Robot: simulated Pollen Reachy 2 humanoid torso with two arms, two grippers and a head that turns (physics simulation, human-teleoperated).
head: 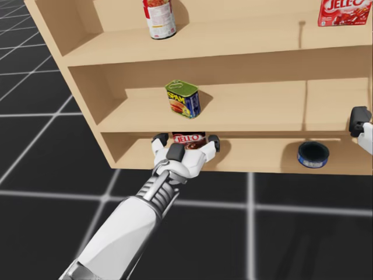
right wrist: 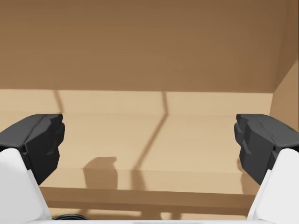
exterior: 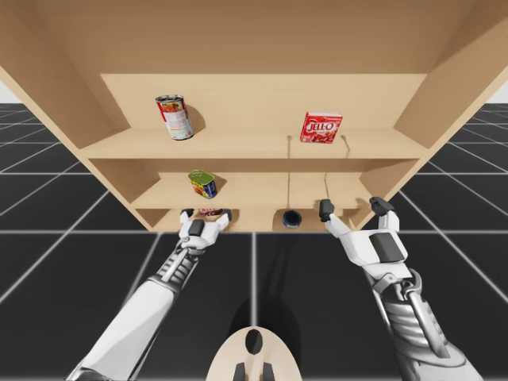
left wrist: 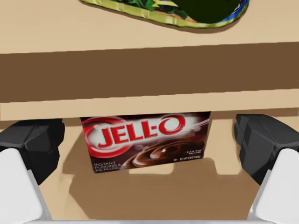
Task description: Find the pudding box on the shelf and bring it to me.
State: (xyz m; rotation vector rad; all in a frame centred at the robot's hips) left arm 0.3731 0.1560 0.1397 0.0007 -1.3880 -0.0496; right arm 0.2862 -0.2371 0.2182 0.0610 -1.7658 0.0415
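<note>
left hand (head: 186, 142) spread, flanking pudding box (left wrist: 147, 140)

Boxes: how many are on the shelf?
2. A red box stands on the top shelf, at the right. A brown box sits on the bottom shelf, below the green tin. Others may hide behind the boards.

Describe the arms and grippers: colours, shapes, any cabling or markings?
Both left arm and right arm: glossy white shells, ribbed grey metal at the wrists. The left gripper and right gripper: two white fingers each, blocky black fingertips. Dark panel on the right hand's back. No markings visible.
</note>
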